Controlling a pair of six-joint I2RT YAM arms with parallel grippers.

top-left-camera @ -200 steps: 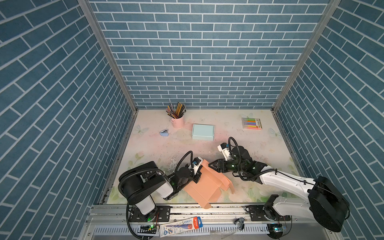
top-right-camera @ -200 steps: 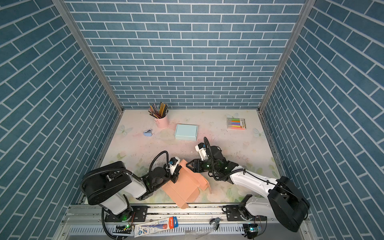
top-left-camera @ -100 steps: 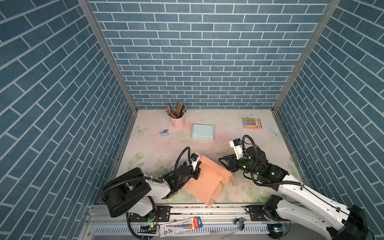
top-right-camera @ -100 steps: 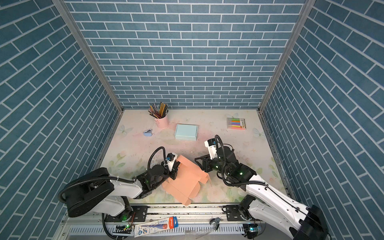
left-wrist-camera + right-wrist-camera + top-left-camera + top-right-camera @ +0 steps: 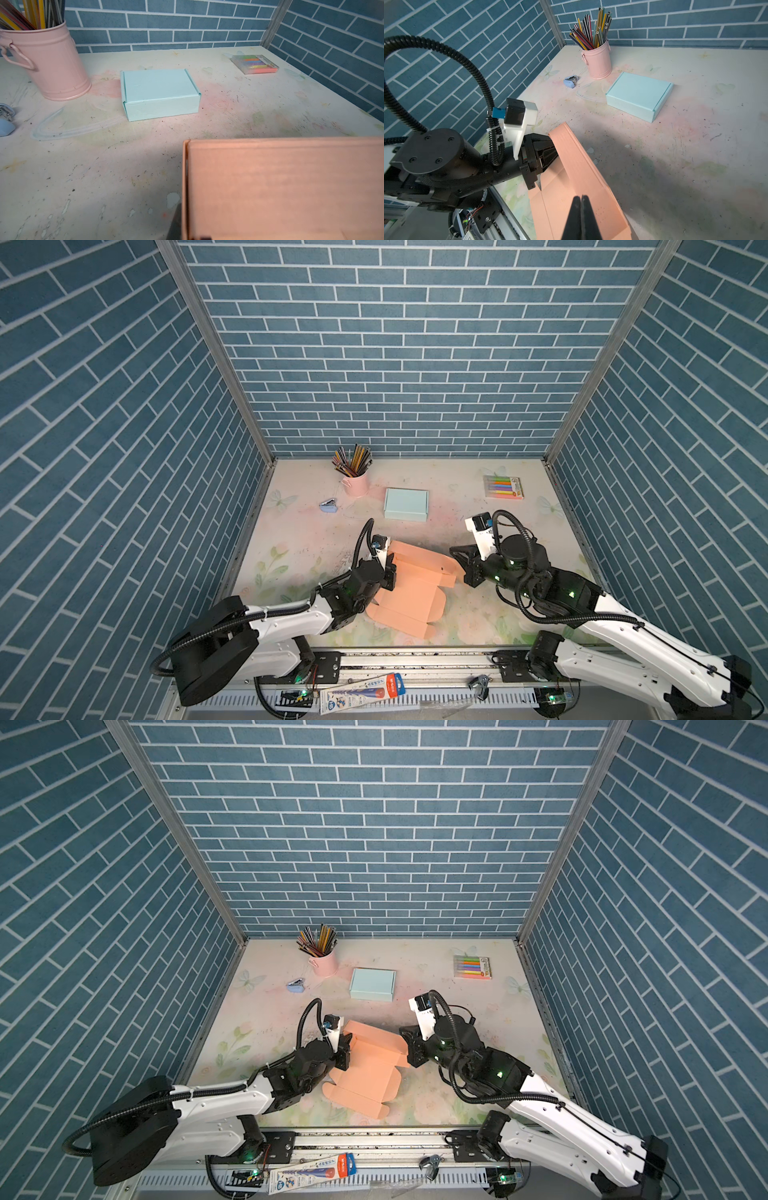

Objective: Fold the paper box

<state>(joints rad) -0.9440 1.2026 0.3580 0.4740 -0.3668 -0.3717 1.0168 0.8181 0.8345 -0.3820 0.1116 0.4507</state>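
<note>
The left fingers (image 5: pixel 545 154) are clamped on one end of a raised wall of the peach paper box (image 5: pixel 409 593), holding that wall up on edge. The right fingers (image 5: pixel 574 216) are pressed together with nothing visible between them. Their tips sit at the other end of the same wall, and I cannot tell whether they touch the card. The box is only partly folded, with its wide panel tilted, its far side held up off the desk (image 5: pixel 307 539). It lies on the robot's side of the closed pale blue box (image 5: pixel 405 504), near it but apart.

The main risk, as I judge it, is the thin card. A push from the closed right tips could buckle the wall away from its crease instead of turning it. With only one small pinch as an anchor, the same push could drag the card out of the left hold or slide the whole sheet toward the pale blue box. If the pinch lets go, the wall will likely spring down flat.
</note>
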